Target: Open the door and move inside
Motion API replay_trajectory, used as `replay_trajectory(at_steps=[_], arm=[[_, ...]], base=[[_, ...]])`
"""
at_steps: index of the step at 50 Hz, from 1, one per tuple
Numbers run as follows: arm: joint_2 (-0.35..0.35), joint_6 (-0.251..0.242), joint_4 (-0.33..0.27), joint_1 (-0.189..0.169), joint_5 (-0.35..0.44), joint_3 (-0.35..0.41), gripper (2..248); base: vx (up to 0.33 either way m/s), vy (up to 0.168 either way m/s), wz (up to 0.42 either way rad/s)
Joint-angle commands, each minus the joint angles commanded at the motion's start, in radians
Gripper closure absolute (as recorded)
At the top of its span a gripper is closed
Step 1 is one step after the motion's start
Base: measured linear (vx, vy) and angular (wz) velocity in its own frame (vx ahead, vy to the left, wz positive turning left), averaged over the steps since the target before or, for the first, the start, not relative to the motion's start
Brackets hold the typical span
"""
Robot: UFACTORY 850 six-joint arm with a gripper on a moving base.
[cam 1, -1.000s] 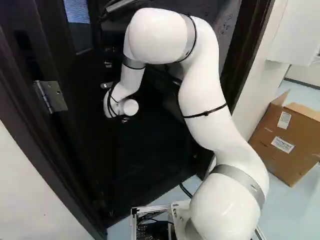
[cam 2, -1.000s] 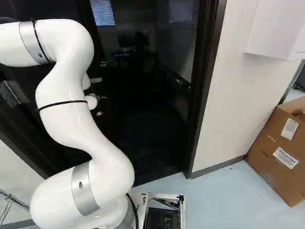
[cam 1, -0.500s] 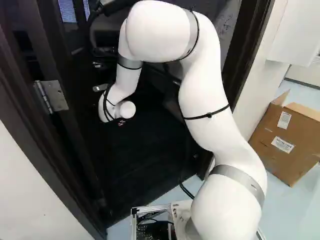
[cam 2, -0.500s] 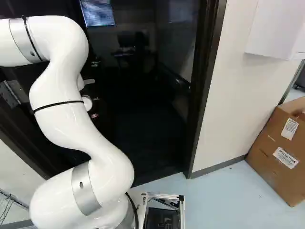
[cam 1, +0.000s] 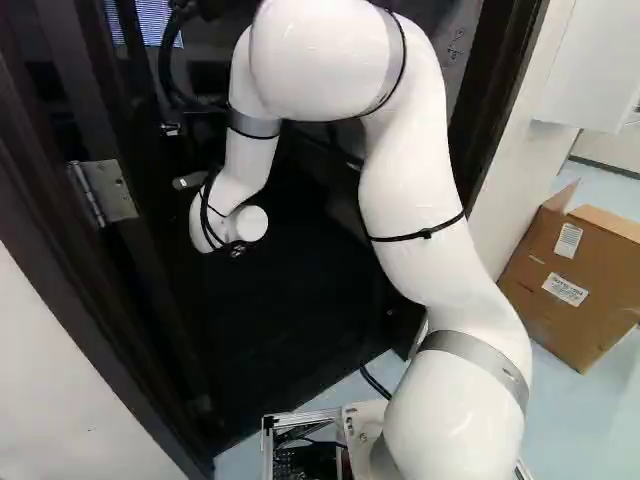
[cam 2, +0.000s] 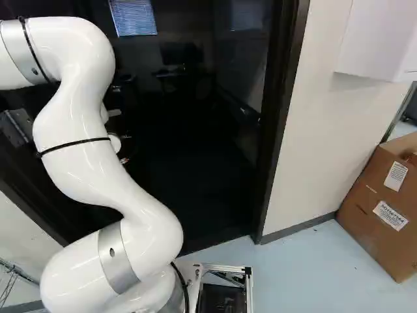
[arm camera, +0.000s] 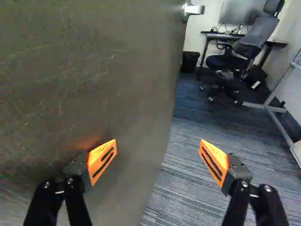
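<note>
The dark door (arm camera: 94, 70) stands partly open into the room, its hinge at the left of the left base view. A small part of my gripper (cam 2: 124, 160) shows past the arm in the right base view. In the wrist view my gripper (arm camera: 158, 148) is open, nothing held. One finger is close by the door's face; whether it touches is unclear. The other is beyond the door's free edge, over the carpet. A silver handle (arm camera: 194, 9) sticks out at that edge, ahead of the gripper; it also shows as a small bright piece above the wrist.
The dark door frame (cam 2: 277, 130) bounds the doorway, with a pale wall and a cardboard box (cam 2: 384, 208) to its right. Inside are an office chair (arm camera: 240, 47), a desk (arm camera: 277, 43), a black bin (arm camera: 190, 61) and a metal stand (arm camera: 277, 117) on carpet.
The door has swung further open, its handle shifting left in both base views. My arm's wrist has moved left with it. The frame and box have not shifted, so the base stands still.
</note>
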Motion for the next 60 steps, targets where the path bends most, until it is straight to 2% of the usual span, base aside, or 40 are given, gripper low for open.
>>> replay_trajectory(at_steps=[18, 60], arm=[[0.017, 0.0, -0.005, 0.014, 0.0, 0.023, 3], [0.019, 0.0, -0.005, 0.015, 0.0, 0.026, 3]], base=[[0.0, 0.0, 0.0], [0.0, 0.0, 0.0]])
